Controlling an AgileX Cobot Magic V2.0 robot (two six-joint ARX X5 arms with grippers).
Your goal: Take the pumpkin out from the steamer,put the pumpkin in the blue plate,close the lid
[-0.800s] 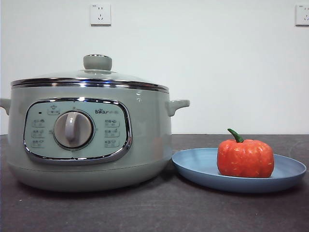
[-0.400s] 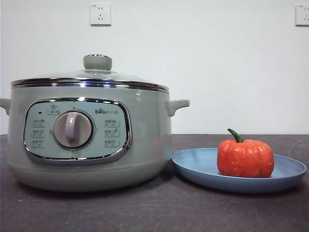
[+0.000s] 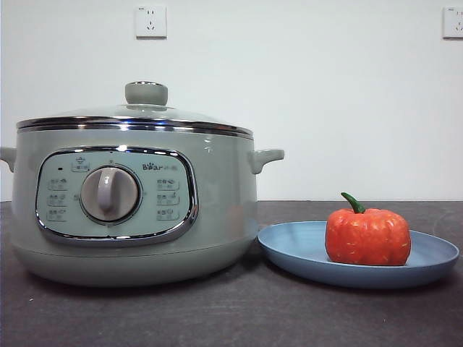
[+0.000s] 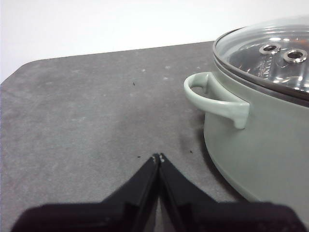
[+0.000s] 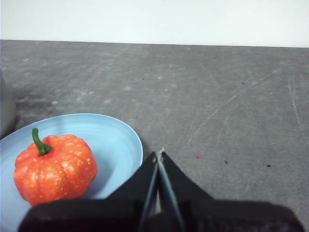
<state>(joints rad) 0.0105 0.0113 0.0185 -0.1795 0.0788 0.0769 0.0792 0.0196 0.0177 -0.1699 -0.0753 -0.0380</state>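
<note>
1. Matte light-blue shallow round plate (image 3: 427,262), beside pot: holds small orange-red ribbed toy pumpkin (image 3: 367,236), upright, green stem up.
2. Sage-green round electric steamer (image 3: 217,210); domed glass lid w/ chrome rim (image 3: 137,120) seated.
3. Left gripper (image 4: 159,157), right gripper (image 5: 158,155): both clenched, empty, clear of items.

Risk: low; an arm sweeping past could nudge plate, roll pumpkin off.

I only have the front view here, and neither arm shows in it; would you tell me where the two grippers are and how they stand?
Observer: The left gripper is shut and empty, low over the table beside the steamer.
Operator: And the right one?
Observer: The right gripper is shut too, just off the blue plate, which holds the pumpkin.
Operator: What's under the lid?
Observer: Through the lid, only a perforated metal tray shows.
</note>
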